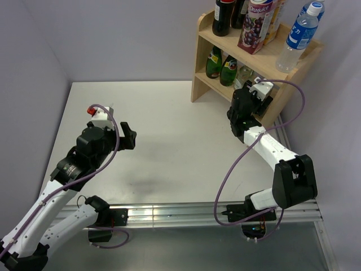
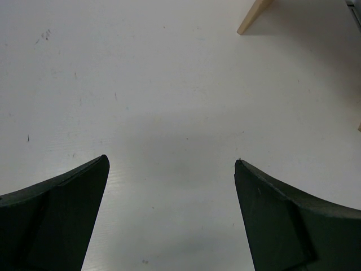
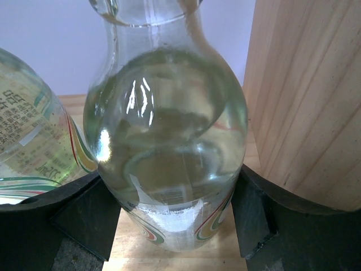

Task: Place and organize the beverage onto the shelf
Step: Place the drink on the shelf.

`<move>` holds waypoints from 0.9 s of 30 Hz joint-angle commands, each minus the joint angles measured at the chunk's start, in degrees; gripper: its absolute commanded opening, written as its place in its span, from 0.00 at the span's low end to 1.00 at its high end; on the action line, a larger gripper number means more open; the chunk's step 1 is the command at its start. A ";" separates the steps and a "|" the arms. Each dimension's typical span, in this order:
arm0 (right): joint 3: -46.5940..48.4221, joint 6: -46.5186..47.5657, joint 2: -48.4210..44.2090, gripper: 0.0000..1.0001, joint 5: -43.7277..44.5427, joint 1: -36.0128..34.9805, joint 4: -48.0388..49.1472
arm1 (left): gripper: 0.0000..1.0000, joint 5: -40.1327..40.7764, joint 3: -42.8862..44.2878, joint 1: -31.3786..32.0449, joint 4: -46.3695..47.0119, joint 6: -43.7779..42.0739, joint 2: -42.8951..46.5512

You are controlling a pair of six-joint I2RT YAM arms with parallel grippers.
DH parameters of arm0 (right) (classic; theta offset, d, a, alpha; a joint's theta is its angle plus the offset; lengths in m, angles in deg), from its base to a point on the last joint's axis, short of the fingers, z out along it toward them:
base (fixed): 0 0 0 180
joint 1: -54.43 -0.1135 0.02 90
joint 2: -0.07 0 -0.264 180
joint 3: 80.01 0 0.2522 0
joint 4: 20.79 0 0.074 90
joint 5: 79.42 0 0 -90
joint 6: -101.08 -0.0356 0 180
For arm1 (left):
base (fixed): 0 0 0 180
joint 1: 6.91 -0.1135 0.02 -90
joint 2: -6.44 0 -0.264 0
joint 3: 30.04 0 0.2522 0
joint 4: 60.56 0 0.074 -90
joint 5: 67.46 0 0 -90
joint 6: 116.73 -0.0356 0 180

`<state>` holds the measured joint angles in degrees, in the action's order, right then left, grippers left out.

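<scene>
Seating clear bottle [image 3: 166,141] on shelf [image 3: 304,101] lower tier, right gripper [image 3: 169,212] jaws clamping it upright; left gripper [image 2: 171,169] hovering, jaws apart.

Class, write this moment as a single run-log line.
right jaws: closed on clear bottle, at lower tier of shelf, beside its side panel | left jaws: open above table

— What lies under you?
— A matte white worktop [image 1: 169,130]. I see a few faint dark specks [image 2: 44,36] on it.
— And around it?
— A silvery metal rail [image 1: 186,213] runs along its near edge. Plain pale walls [image 1: 124,39] stand behind it and on both sides.
</scene>
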<state>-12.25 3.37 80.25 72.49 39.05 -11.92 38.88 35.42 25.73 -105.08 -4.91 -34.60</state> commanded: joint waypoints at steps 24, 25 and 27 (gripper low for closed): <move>0.06 -7.41 -2.22 0.87 -2.50 2.10 -3.82 | 0.99 -2.72 -0.46 -1.36 2.64 -1.08 -1.15; -0.12 -7.50 -2.48 0.88 -2.58 2.10 -3.91 | 0.99 -2.72 -0.38 -1.44 2.46 -1.08 -1.24; -0.73 -7.67 -3.45 0.89 -2.84 2.02 -3.74 | 0.99 -2.80 -0.37 -1.44 2.46 -1.08 -1.33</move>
<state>-12.36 -0.89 79.79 67.14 39.97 -16.62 37.13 35.42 24.64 -104.95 -5.04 -35.80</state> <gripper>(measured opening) 0.882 0.995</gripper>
